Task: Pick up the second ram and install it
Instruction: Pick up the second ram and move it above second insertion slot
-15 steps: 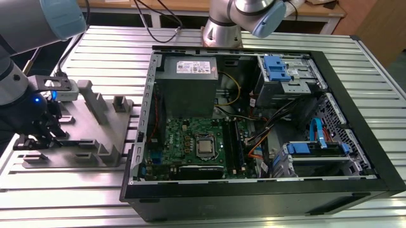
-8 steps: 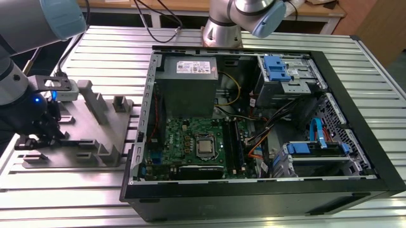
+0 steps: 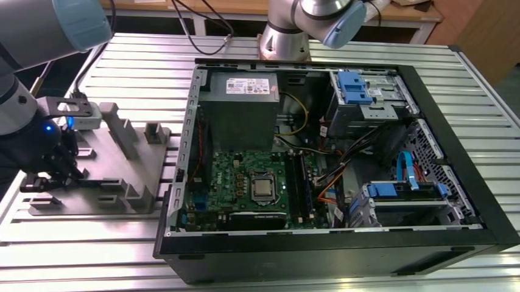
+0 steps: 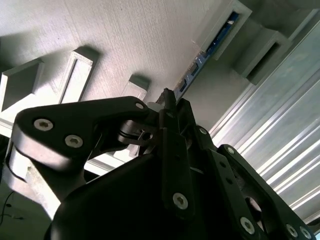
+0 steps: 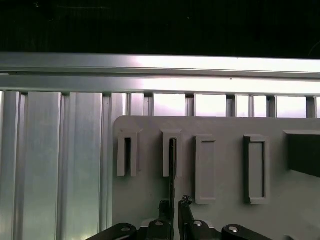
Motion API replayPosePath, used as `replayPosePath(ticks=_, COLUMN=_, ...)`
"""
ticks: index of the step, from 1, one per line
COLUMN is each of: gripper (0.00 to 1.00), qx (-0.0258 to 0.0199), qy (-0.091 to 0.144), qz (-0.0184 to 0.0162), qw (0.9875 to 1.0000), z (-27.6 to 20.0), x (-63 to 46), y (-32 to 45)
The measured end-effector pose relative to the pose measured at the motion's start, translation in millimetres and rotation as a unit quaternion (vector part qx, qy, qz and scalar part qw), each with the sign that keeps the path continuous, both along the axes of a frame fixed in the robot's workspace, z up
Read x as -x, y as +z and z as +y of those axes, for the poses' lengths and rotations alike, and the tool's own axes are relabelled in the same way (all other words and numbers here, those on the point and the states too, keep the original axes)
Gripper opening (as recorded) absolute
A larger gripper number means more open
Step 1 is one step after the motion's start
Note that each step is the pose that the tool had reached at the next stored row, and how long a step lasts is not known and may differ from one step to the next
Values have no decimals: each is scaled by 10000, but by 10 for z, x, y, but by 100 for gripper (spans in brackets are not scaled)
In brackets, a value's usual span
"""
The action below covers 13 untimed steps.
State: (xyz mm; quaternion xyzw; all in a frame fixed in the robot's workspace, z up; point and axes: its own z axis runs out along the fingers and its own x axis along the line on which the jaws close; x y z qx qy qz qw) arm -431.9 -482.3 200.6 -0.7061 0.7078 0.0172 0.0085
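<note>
While upright near tray (image 5: 225, 127) edge, second ram (image 5: 172, 170) at hand (image 5: 174, 205).

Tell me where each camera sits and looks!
Exterior view: high up, looking down at the computer case, holder plate, arm and hand.
First wrist view: on the wrist, looking past the hand at plate and slatted table.
Second wrist view: on the wrist, looking past the hand along the plate.
Both wrist views share the second ram in the plate.
</note>
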Motion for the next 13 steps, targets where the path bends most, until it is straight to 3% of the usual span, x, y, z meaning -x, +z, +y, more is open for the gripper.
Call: replayPosePath(ticks=13, gripper=18, qx=1, qy=0, qz=9, qw=10000, z=-6, x=-24, y=-1)
